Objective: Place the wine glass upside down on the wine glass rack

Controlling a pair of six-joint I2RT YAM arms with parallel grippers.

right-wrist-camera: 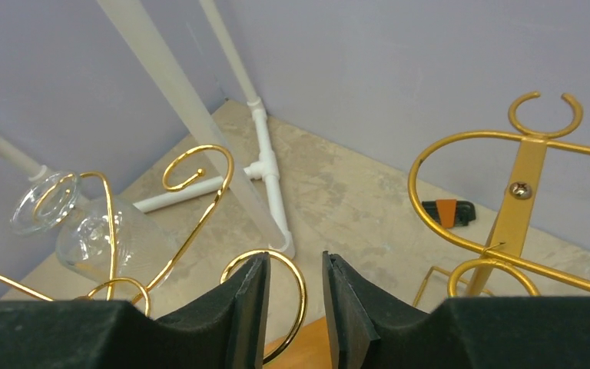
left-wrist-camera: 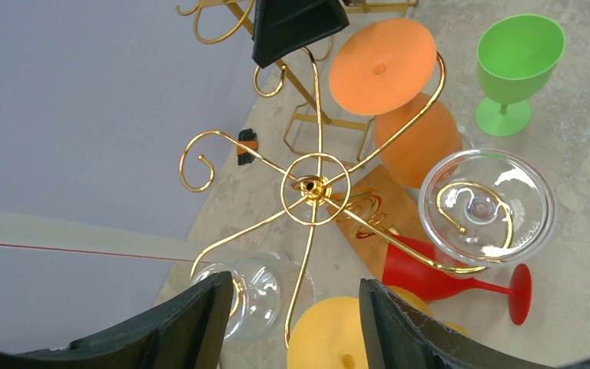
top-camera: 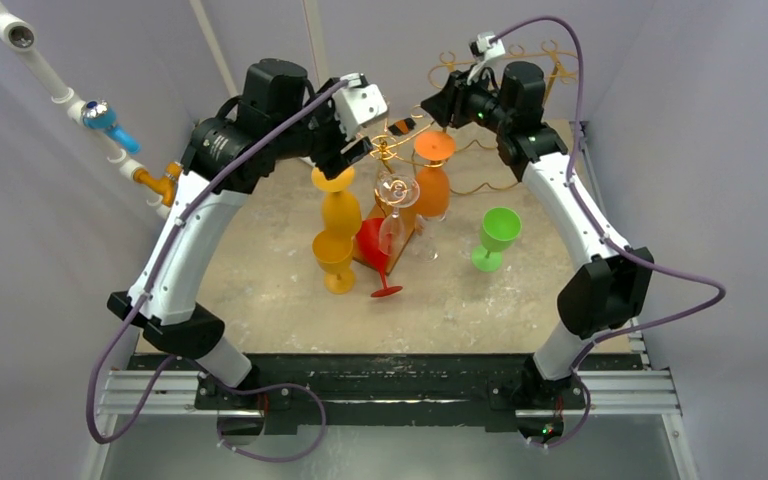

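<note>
Toward the surface's (top-camera: 260, 290) far edge, the upside-down yellow wine glass (top-camera: 338, 208) hangs stem-vertical right under the half-open left fingers (left-wrist-camera: 192, 323); right fingers (right-wrist-camera: 230, 315), barely parted, are farther off.

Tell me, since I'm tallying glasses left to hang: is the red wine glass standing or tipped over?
Tipped over. The red wine glass lies on its side, stem level, foot standing on edge.

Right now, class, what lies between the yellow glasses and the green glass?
Between the yellow glasses and green glass: the red glass on its side and a clear glass hanging from the rack. Top view shows it.
</note>
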